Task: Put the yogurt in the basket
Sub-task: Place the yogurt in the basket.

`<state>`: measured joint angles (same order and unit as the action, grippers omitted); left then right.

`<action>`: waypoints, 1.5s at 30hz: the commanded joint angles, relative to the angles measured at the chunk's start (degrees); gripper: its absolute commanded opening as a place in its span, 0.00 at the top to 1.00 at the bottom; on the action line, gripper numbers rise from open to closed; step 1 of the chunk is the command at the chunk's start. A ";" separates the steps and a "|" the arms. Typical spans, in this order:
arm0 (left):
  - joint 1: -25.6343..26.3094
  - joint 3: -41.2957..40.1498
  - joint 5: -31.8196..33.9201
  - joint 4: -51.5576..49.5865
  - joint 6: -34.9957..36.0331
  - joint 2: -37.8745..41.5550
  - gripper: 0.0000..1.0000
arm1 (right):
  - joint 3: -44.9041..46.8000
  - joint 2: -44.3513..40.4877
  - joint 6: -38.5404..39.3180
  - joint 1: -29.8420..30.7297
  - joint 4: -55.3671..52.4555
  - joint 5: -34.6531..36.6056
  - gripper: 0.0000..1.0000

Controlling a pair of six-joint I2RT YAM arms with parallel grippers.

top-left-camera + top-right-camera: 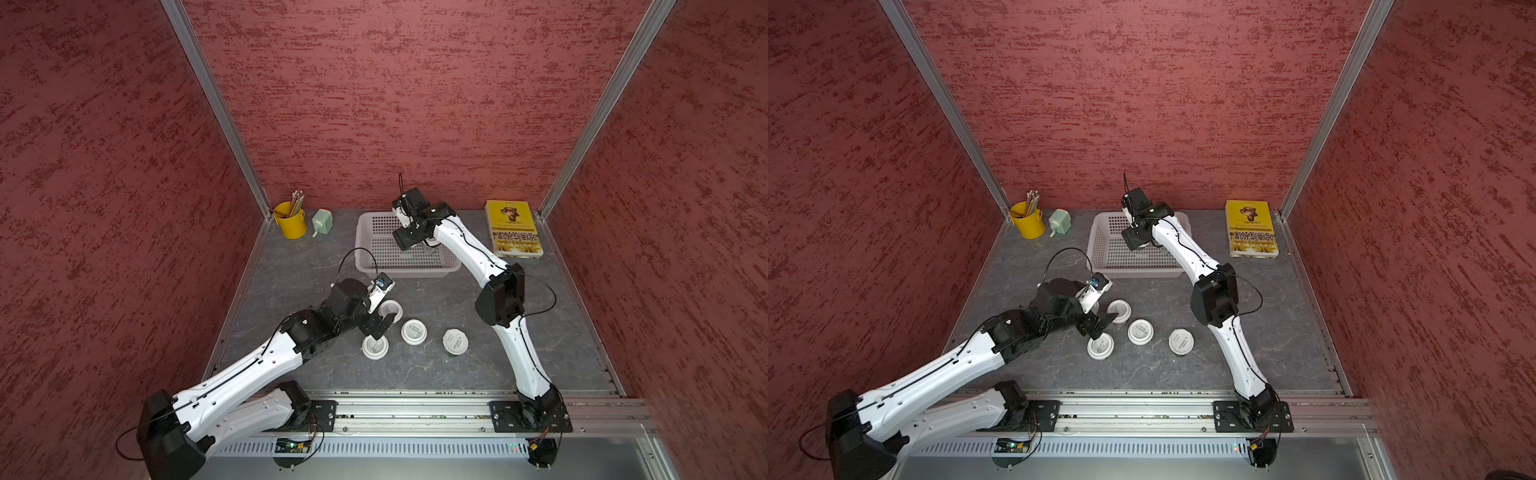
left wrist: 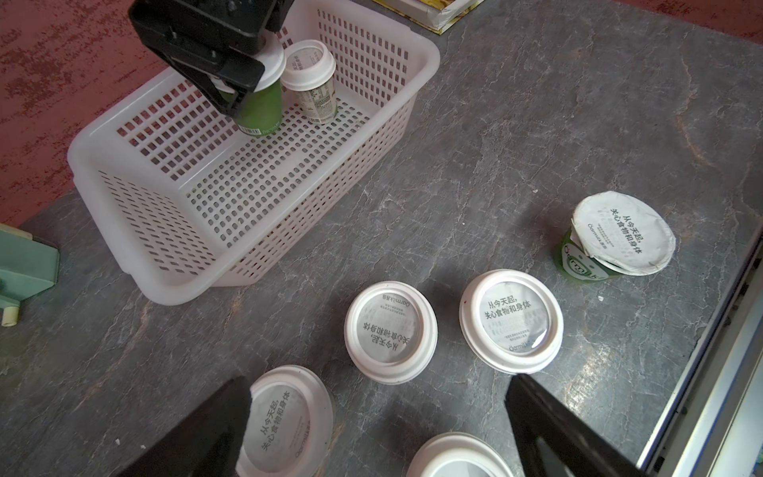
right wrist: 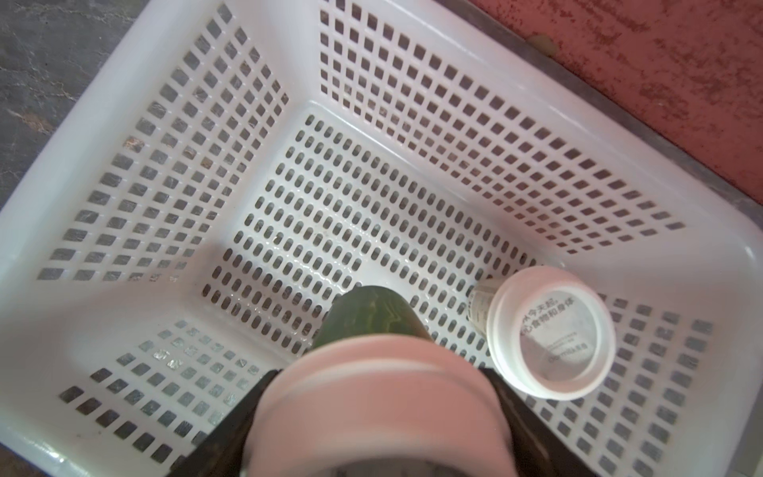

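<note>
One yogurt cup [image 3: 553, 334] stands upright on the floor of the basket [image 1: 409, 272], which sits mid-frame in both top views. The right end effector [image 3: 377, 373] is clamped on a green-bodied cup [image 2: 264, 107] just beside it, low between the walls; I cannot tell whether its base has landed. Five loose cups [image 2: 390, 330] wait on the surface [image 1: 436, 374] below the basket, under the left end effector [image 2: 380, 384], whose jaws gape wide and hold nothing. By my count, under a third is done.
</note>
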<state>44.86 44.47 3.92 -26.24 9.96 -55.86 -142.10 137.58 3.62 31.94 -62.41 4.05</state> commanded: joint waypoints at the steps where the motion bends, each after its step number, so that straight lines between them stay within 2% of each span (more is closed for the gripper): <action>1: -0.73 0.88 -1.37 1.54 0.69 -0.70 0.00 | -1.95 1.69 1.26 -1.35 0.38 -0.23 0.26; 19: -2.79 0.33 -3.40 2.42 0.47 -2.73 0.00 | -6.14 9.74 5.74 -1.83 8.79 1.42 0.27; 45: -4.70 -1.19 -5.23 3.48 0.11 -3.45 0.00 | -6.16 13.36 7.21 -2.09 9.60 5.38 0.25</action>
<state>40.58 44.05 -0.19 -24.32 9.91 -58.83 -146.56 149.64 10.37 29.95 -54.11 8.05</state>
